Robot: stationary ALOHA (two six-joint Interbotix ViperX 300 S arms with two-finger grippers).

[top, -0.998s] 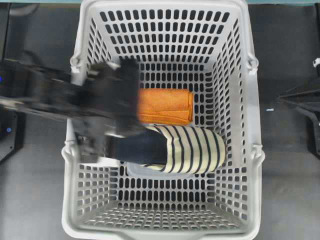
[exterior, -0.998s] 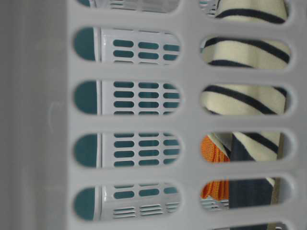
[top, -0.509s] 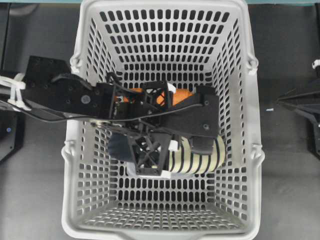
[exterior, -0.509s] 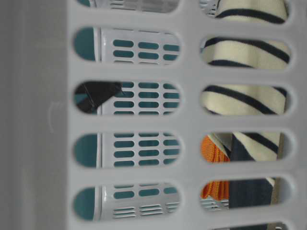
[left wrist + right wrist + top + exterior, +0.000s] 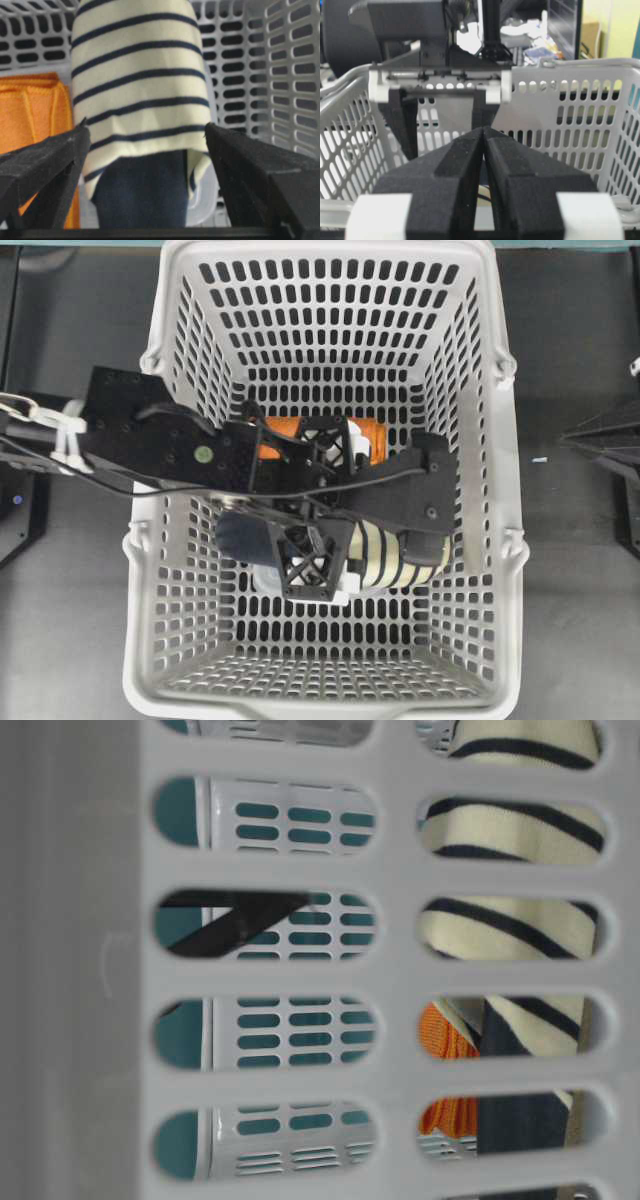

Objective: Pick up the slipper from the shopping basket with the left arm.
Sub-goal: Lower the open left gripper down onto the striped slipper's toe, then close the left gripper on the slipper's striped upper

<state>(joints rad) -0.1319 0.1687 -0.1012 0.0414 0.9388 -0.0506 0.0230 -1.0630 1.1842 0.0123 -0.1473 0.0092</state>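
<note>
Fingers [image 5: 45,160] of the left gripper [image 5: 145,145] gape wide, empty, astride the slipper [image 5: 140,85]; soft, light fabric, best pinched across its striped upper.

Left arm [image 5: 170,445] reaches over slipper [image 5: 395,558] inside shopping basket [image 5: 330,680]

An orange folded cloth [image 5: 30,115] lies flat; dark tabletop [image 5: 570,370] around
</note>
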